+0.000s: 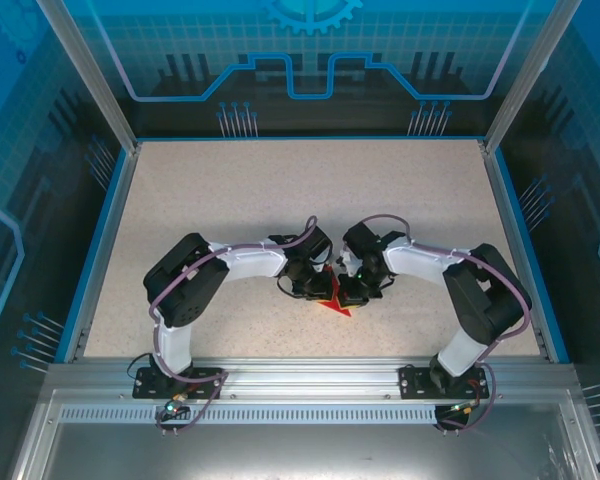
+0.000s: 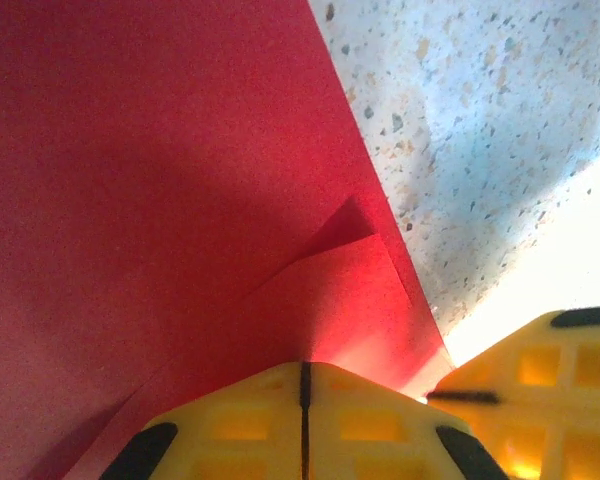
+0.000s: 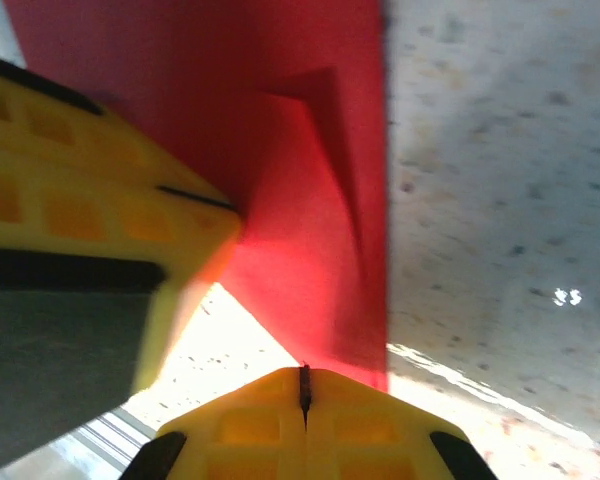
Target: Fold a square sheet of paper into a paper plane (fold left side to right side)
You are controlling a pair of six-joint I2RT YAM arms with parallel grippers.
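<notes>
top view: the sheet of paper (image 1: pixel 336 304), red and folded, lies at the near middle of the table (image 1: pixel 280 200), pointed tip toward the bases, both arms equally close; left wrist: left gripper (image 2: pixel 303 380), jaws closed, rests where it is doubled over; right wrist: right gripper (image 3: pixel 303 385), jaws closed, meets its near edge, the paper running ahead.

Red paper (image 1: pixel 337 306) mostly under left tool (image 1: pixel 321 289)

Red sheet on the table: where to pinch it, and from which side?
Probably pinch the small raised flap at the straight edge of the sheet, coming in low from the table side. The rest seems to lie flat, leaving fingers nothing to get under.
</notes>
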